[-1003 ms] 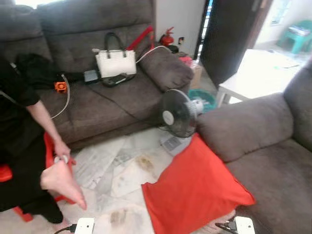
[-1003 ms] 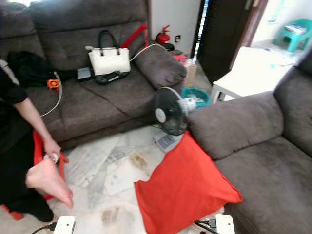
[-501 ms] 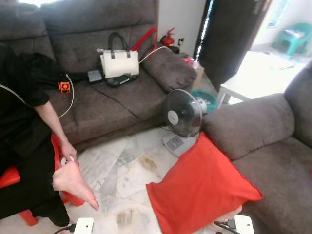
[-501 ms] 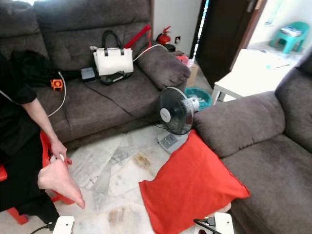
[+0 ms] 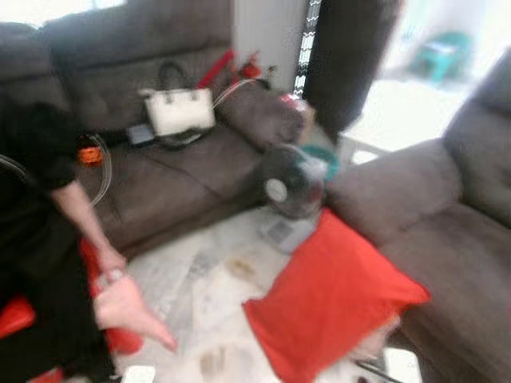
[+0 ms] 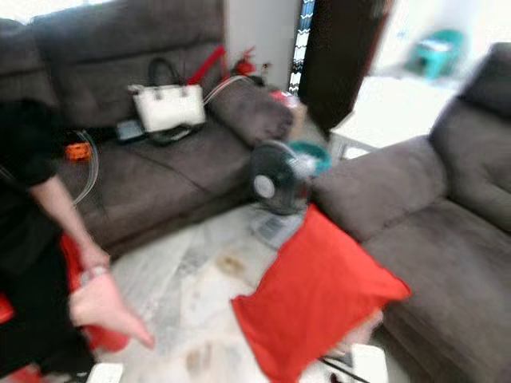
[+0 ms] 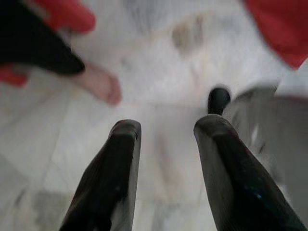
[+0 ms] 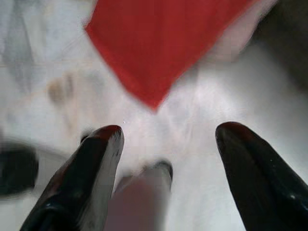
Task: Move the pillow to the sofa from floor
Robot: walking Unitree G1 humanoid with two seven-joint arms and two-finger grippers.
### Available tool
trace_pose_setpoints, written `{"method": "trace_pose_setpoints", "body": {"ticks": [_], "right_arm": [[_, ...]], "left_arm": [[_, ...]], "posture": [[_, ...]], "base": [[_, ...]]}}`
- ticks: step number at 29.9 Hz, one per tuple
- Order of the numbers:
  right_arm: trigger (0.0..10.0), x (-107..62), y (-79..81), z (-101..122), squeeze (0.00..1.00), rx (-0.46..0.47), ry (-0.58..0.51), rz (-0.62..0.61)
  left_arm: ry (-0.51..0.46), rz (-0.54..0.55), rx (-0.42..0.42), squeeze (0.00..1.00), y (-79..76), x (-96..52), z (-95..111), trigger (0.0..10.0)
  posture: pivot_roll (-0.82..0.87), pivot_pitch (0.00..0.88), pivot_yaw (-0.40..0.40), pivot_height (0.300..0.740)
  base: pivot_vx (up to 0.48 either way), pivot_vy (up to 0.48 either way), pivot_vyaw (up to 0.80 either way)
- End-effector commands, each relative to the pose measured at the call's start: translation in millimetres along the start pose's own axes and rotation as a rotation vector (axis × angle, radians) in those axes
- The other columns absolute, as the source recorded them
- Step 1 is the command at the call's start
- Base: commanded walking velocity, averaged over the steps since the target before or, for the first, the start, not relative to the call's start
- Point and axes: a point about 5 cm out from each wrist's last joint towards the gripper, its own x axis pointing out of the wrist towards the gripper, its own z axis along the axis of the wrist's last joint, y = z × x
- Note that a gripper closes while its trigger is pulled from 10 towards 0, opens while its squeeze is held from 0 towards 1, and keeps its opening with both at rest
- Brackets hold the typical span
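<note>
A red pillow (image 5: 331,299) lies on the pale marble floor (image 5: 215,287), leaning against the front of the grey sofa (image 5: 447,231) on the right. The same pillow (image 8: 163,43) shows ahead of my right gripper (image 8: 168,139), which hangs open above the floor with nothing between its fingers. My left gripper (image 7: 166,132) also hangs open over bare floor, a corner of the pillow (image 7: 284,29) off to one side. The head views are blurred.
A person in black (image 5: 48,239) sits on the left, a bare foot (image 5: 132,307) out over the floor. A small black fan (image 5: 283,191) stands beside the pillow. A second grey sofa (image 5: 160,159) at the back holds a white handbag (image 5: 180,112).
The head camera has swung and the picture has blurred. The pillow, fan and person keep their places; both grippers still hang low and open.
</note>
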Motion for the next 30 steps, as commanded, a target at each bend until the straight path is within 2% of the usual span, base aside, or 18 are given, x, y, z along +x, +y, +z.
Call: {"method": "trace_pose_setpoints", "body": {"ticks": [1,15,30], "right_arm": [[10.0,-1.8,-13.6,11.8,0.0,-0.01,-0.034,-0.036],[10.0,-2.0,-14.0,12.7,0.0,-0.036,-0.037,-0.033],[10.0,-1.9,-13.5,13.2,0.0,-0.048,-0.037,-0.027]], "left_arm": [[0.024,-0.028,0.001,0.0,-10.3,0.0,-7.0,10.0],[0.029,-0.03,0.003,0.0,-10.6,-0.1,-7.8,10.0],[0.029,-0.033,0.012,0.0,-10.6,0.0,-7.4,10.0]], "posture": [[0.08,0.015,-0.03,0.74],[0.08,0.015,-0.03,0.74],[0.08,0.016,-0.03,0.74]], "base": [[0.0,-0.48,0.0],[0.0,-0.48,0.0],[0.0,-0.48,0.63]]}}
